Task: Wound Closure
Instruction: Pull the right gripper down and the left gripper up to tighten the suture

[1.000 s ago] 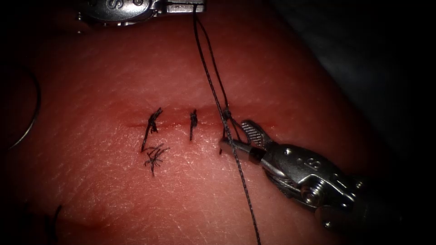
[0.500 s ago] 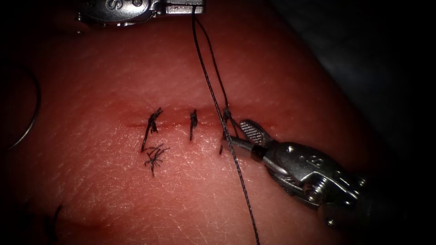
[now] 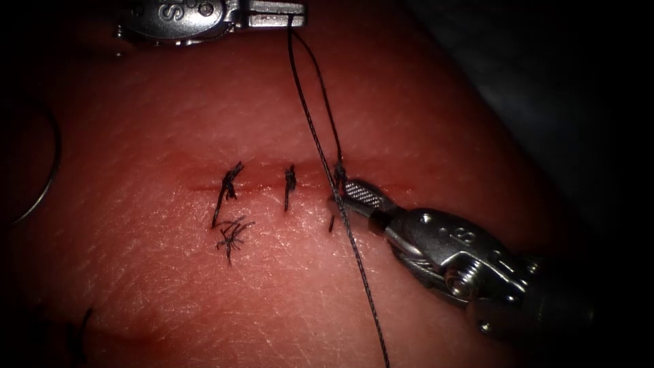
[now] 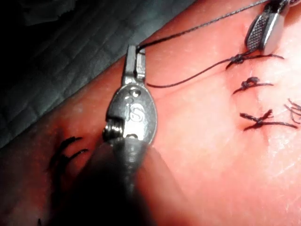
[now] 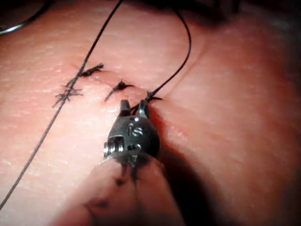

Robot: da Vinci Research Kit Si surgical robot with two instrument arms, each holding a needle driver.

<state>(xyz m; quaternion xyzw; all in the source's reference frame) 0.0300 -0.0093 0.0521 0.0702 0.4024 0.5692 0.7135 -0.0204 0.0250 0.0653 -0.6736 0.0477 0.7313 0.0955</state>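
Observation:
The cut (image 3: 266, 184) runs across the tissue (image 3: 170, 123) with three knotted stitches on it. My left tool (image 3: 289, 13) is above the cut, jaws shut on the thread (image 3: 310, 116); the left wrist view shows that same tool (image 4: 134, 54). One strand runs down from it to the rightmost knot (image 3: 338, 170), and one long strand goes on past the knot. My right tool (image 3: 343, 197) sits at that knot, jaws narrowly open around the thread beside it, as the right wrist view also shows of this tool (image 5: 133, 106). The curved needle (image 3: 51, 163) lies free far left of the stitches, held by neither tool.
Two earlier stitches (image 3: 230, 180) (image 3: 289, 180) close the cut to the left. A tuft of cut thread ends (image 3: 231, 235) lies below the leftmost stitch. Dark cloth (image 3: 545, 82) borders the tissue on the right.
My right tool's jaws have narrowed from wide open and shifted slightly up and left onto the thread at the rightmost knot. The left tool has moved slightly down, holding the thread.

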